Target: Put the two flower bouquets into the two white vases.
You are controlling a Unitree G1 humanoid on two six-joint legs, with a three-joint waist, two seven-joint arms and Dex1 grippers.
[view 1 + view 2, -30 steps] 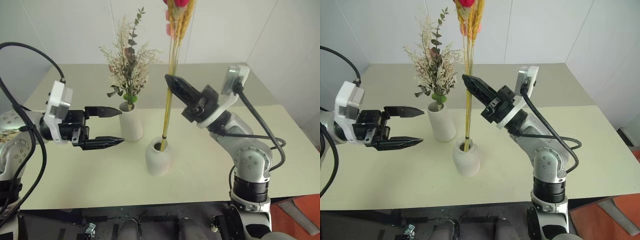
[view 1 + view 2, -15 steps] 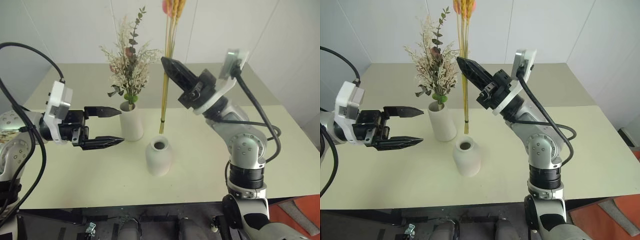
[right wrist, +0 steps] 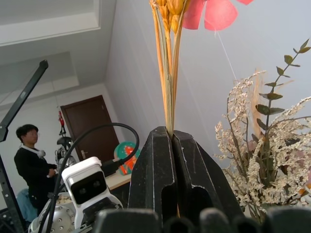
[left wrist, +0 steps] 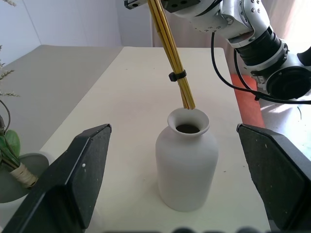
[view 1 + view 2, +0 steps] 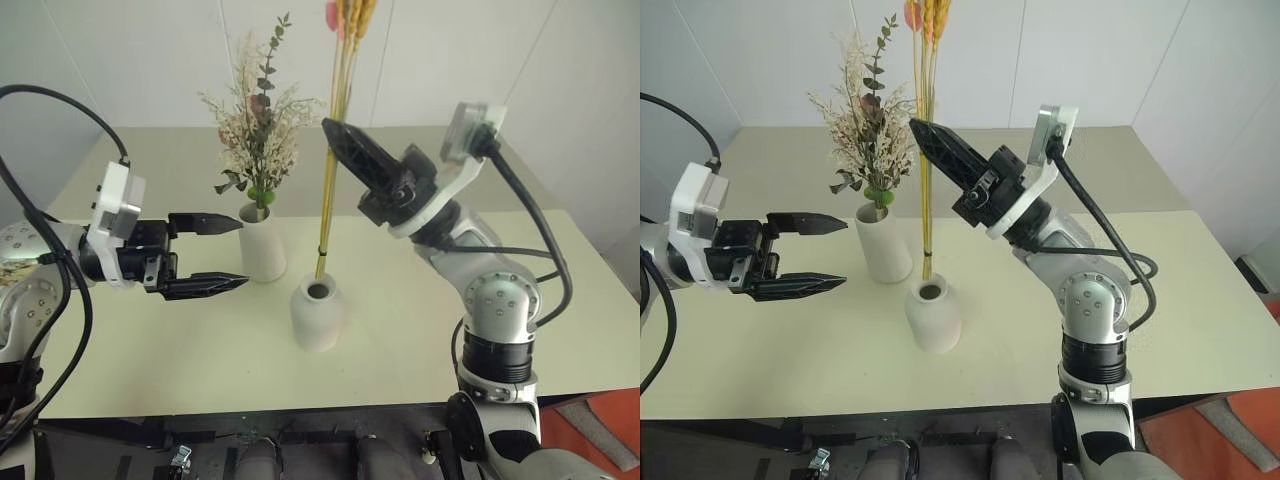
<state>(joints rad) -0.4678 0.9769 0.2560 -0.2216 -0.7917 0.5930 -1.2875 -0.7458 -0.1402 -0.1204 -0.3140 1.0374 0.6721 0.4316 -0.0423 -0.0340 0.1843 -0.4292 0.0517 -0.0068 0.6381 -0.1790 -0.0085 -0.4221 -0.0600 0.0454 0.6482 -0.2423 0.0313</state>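
Wheat bunch [image 5: 330,190] pinched above short vase [image 5: 317,314] (unlabelled)

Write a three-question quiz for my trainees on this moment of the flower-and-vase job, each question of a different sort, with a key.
1. True or false: the wheat bunch stands inside the short vase.
2. Which vase holds the bushy bouquet? A) tall vase B) short vase
3. Fill in: the left gripper is ____.

Key:
1. False; its stem ends hang just above the mouth, gripped by the right gripper.
2. A
3. open
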